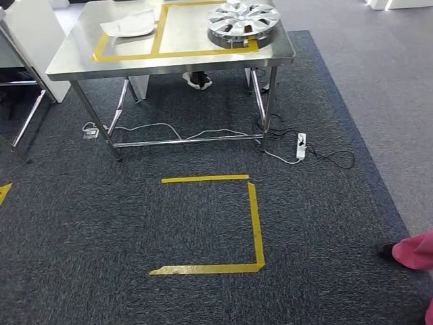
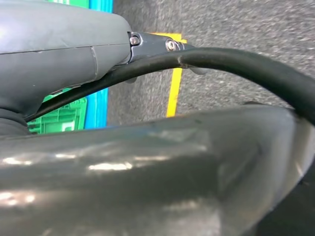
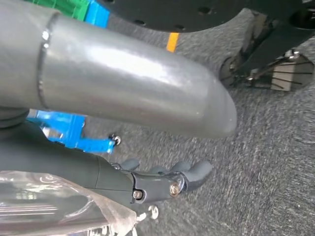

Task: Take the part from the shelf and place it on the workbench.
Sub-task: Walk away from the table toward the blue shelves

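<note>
right hand: dark fingers stretched, clear plastic wrap touching under them, grasp cannot be told | left hand: state unreadable | part: probably inside this wrap, right hand nearer, axis hidden | workbench straight ahead, hubcap at its far right corner

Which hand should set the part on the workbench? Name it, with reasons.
Right, likely: the right hand seems to touch a clear plastic-wrapped part; the workbench stands ahead.
</note>
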Robot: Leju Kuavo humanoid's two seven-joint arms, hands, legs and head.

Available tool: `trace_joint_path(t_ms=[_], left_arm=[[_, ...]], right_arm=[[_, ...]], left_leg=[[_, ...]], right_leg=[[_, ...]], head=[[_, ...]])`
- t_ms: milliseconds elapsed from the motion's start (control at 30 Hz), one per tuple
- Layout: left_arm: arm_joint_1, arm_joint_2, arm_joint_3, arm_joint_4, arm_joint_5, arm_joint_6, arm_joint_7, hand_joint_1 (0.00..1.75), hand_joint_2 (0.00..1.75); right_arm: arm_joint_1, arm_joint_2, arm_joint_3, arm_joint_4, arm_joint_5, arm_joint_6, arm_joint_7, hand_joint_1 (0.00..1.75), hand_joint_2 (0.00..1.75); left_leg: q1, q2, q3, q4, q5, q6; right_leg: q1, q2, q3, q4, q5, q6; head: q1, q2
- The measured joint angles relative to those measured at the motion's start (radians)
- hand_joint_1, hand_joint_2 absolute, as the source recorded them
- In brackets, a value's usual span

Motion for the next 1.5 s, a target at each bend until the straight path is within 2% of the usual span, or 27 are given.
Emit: trace_joint_path(t_ms=[33,67,100,133,200,267,367,433,500,533,567,600,667,700,767,833,867,933,1000,1067,1133,1200,1267,1300,1367,1433,1500], left_arm=[[0.0,0.0,0.0,0.0,0.0,-0.001,0.001,0.0,0.0],[0.001,0.0,0.0,0.0,0.0,-0.001,0.001,0.0,0.0],[0.002,0.0,0.0,0.0,0.0,-0.002,0.002,0.0,0.0],[0.003,0.0,0.0,0.0,0.0,-0.003,0.002,0.0,0.0],[0.003,0.001,0.0,0.0,0.0,-0.004,0.003,0.0,0.0],[0.001,0.0,0.0,0.0,0.0,-0.004,0.003,0.0,0.0],[0.003,0.0,0.0,0.001,0.0,-0.004,0.003,0.0,0.0],[0.003,-0.002,0.0,0.001,0.0,-0.004,0.004,0.0,0.0],[-0.001,-0.004,0.0,0.002,0.0,-0.005,0.004,0.0,0.0],[-0.002,-0.004,0.0,0.002,0.0,-0.005,0.004,0.0,0.0],[-0.002,-0.004,0.0,0.002,0.0,-0.007,0.004,0.0,0.0],[-0.002,-0.004,0.0,0.002,0.0,-0.009,0.004,0.0,0.0],[-0.002,-0.004,0.0,0.002,-0.001,-0.014,0.004,0.0,0.0],[-0.002,-0.005,0.0,0.002,-0.001,-0.016,0.004,0.0,0.0],[-0.004,-0.007,0.0,0.003,-0.002,-0.018,0.004,0.0,0.0],[-0.004,-0.007,0.0,0.004,-0.007,-0.019,0.007,0.0,0.0],[-0.003,-0.007,0.0,0.004,-0.01,-0.019,0.009,0.0,0.0],[-0.001,-0.006,-0.001,0.005,-0.012,-0.019,0.014,0.0,0.0],[-0.002,-0.005,-0.001,0.006,-0.013,-0.022,0.019,0.0,0.0],[-0.003,-0.005,-0.001,0.006,-0.017,-0.03,0.023,0.0,0.0],[-0.002,-0.004,-0.002,0.007,-0.025,-0.031,0.035,0.0,0.0],[-0.002,-0.004,-0.006,0.007,-0.031,-0.024,0.048,0.0,0.0],[-0.005,-0.004,-0.011,0.008,-0.036,-0.018,0.054,0.0,0.0],[-0.005,-0.005,-0.013,0.008,-0.037,-0.018,0.055,0.0,0.0],[-0.003,-0.004,-0.016,0.008,-0.04,-0.019,0.055,0.0,0.0],[-0.002,-0.004,-0.018,0.009,-0.041,-0.022,0.055,0.0,0.0],[-0.005,-0.005,-0.019,0.009,-0.041,-0.027,0.053,0.0,0.0]], right_arm=[[0.001,0.0,0.0,0.0,0.001,-0.001,0.0,0.0,0.0],[0.002,0.0,0.0,0.0,0.001,-0.002,0.0,0.0,0.0],[0.001,-0.001,0.0,0.0,0.002,-0.003,0.001,0.0,0.0],[0.0,-0.001,0.0,0.0,0.003,-0.004,0.001,0.0,0.0],[-0.002,-0.001,0.0,0.0,0.004,-0.005,0.001,0.0,0.0],[-0.003,-0.001,0.0,0.0,0.004,-0.006,0.002,0.0,0.0],[-0.01,-0.001,0.0,0.0,0.005,-0.008,0.003,0.0,0.0],[-0.011,-0.001,0.0,-0.001,0.007,-0.008,0.003,0.0,0.0],[-0.009,-0.001,0.0,-0.001,0.011,-0.009,0.004,0.0,0.0],[-0.006,-0.001,0.0,-0.001,0.015,-0.008,0.005,0.0,0.0],[-0.004,-0.001,0.001,-0.001,0.02,-0.008,0.008,0.0,0.0],[-0.002,-0.001,0.001,-0.001,0.026,-0.008,0.01,0.0,0.0],[0.0,-0.001,0.002,-0.001,0.035,-0.007,0.012,0.0,0.0],[-0.001,-0.002,0.003,-0.001,0.038,-0.007,0.012,0.0,0.0],[-0.002,-0.004,0.003,0.0,0.041,-0.006,0.014,0.0,0.0],[-0.004,-0.005,0.005,0.0,0.047,-0.002,0.016,0.0,0.0],[-0.004,-0.005,0.006,0.0,0.053,0.002,0.017,0.0,0.0],[-0.003,-0.005,0.01,0.0,0.063,0.008,0.018,0.0,0.0],[0.0,-0.007,0.011,0.0,0.072,0.015,0.018,0.0,0.0],[0.001,-0.011,0.013,0.0,0.078,0.023,0.019,0.0,0.0],[0.0,-0.017,0.016,0.0,0.081,0.026,0.017,0.0,0.0],[0.0,-0.02,0.017,0.0,0.084,0.026,0.014,0.0,0.0],[-0.001,-0.022,0.019,0.0,0.089,0.025,0.015,0.0,0.0],[-0.001,-0.023,0.021,0.0,0.091,0.024,0.018,0.0,0.0],[-0.005,-0.023,0.026,0.0,0.095,0.023,0.024,0.0,0.0],[-0.007,-0.023,0.029,0.0,0.098,0.023,0.028,0.0,0.0],[-0.005,-0.023,0.031,0.0,0.103,0.023,0.028,0.0,0.0]], left_leg=[[-0.001,0.007,-0.02,0.063,-0.031,0.002],[-0.001,0.011,-0.024,0.093,-0.04,0.005],[-0.003,0.014,-0.011,0.085,-0.029,0.011],[-0.006,0.02,0.018,0.039,-0.001,0.018],[-0.019,0.06,0.088,-0.088,0.054,0.037],[-0.032,0.094,0.122,-0.161,0.061,0.048],[-0.033,0.071,0.122,-0.181,0.056,0.056],[-0.029,0.049,0.123,-0.192,0.063,0.065],[-0.031,0.027,0.122,-0.195,0.066,0.073],[-0.033,0.014,0.121,-0.194,0.066,0.076],[-0.036,0.0,0.122,-0.194,0.067,0.077],[-0.039,-0.015,0.122,-0.194,0.067,0.078],[-0.043,-0.044,0.126,-0.194,0.067,0.079],[-0.044,-0.056,0.126,-0.194,0.068,0.078],[-0.043,-0.078,0.121,-0.191,0.071,0.073],[-0.038,-0.1,0.111,-0.19,0.077,0.062],[-0.037,-0.098,0.109,-0.188,0.077,0.056],[-0.04,-0.059,0.092,-0.154,0.052,0.043],[-0.033,-0.006,0.042,-0.046,-0.007,0.029],[-0.02,0.01,-0.009,0.061,-0.042,0.015],[-0.009,0.019,0.004,0.037,-0.007,0.004],[-0.006,0.054,0.071,-0.09,0.055,-0.004],[-0.012,0.088,0.114,-0.176,0.075,0.005],[-0.016,0.093,0.119,-0.187,0.069,0.013],[-0.017,0.073,0.116,-0.19,0.07,0.03],[-0.014,0.051,0.115,-0.194,0.074,0.044],[-0.015,0.029,0.113,-0.196,0.077,0.055]], right_leg=[[0.004,-0.015,0.0,0.0,0.001,-0.001],[0.007,-0.029,0.001,0.001,0.001,-0.002],[0.01,-0.042,0.002,0.001,0.001,-0.002],[0.012,-0.054,0.005,0.001,0.0,-0.001],[0.017,-0.075,0.01,0.001,-0.005,0.003],[0.021,-0.094,0.012,0.001,-0.009,0.011],[0.023,-0.112,0.013,-0.002,-0.013,0.025],[0.022,-0.069,-0.007,0.036,-0.044,0.032],[0.022,-0.013,-0.065,0.15,-0.1,0.033],[0.023,0.001,-0.098,0.212,-0.121,0.031],[0.024,0.007,-0.122,0.251,-0.125,0.029],[0.026,0.012,-0.128,0.253,-0.108,0.025],[0.029,0.034,-0.094,0.156,-0.033,0.013],[0.029,0.058,-0.068,0.095,-0.003,0.005],[0.029,0.096,-0.029,0.012,0.02,-0.006],[0.031,0.091,-0.016,-0.007,0.017,-0.01],[0.029,0.078,-0.012,-0.012,0.021,-0.012],[0.023,0.05,-0.001,-0.027,0.028,-0.018],[0.021,0.018,0.006,-0.034,0.028,-0.021],[0.019,-0.014,0.009,-0.033,0.024,-0.02],[0.014,-0.043,0.014,-0.032,0.019,-0.013],[0.01,-0.066,0.02,-0.03,0.01,-0.001],[0.013,-0.085,0.022,-0.028,0.0,0.015],[0.015,-0.096,0.024,-0.028,-0.004,0.022],[0.014,-0.108,0.037,-0.032,-0.009,0.032],[0.01,-0.066,0.03,-0.004,-0.036,0.038],[0.01,-0.006,-0.027,0.112,-0.097,0.037]], head=[[-0.001,0.0],[-0.001,0.0],[-0.001,0.0],[-0.001,0.0],[-0.001,0.0],[0.0,0.0],[0.001,0.0],[0.004,0.0],[0.007,0.0],[0.007,0.0],[0.007,0.0],[0.007,0.0],[0.007,0.0],[0.006,0.0],[0.004,0.0],[0.003,0.0],[0.003,0.0],[-0.003,0.0],[-0.011,0.0],[-0.012,0.0],[-0.012,0.0],[-0.014,0.0],[-0.016,0.0],[-0.016,0.0],[-0.015,0.0],[-0.011,0.0],[-0.006,0.0]])
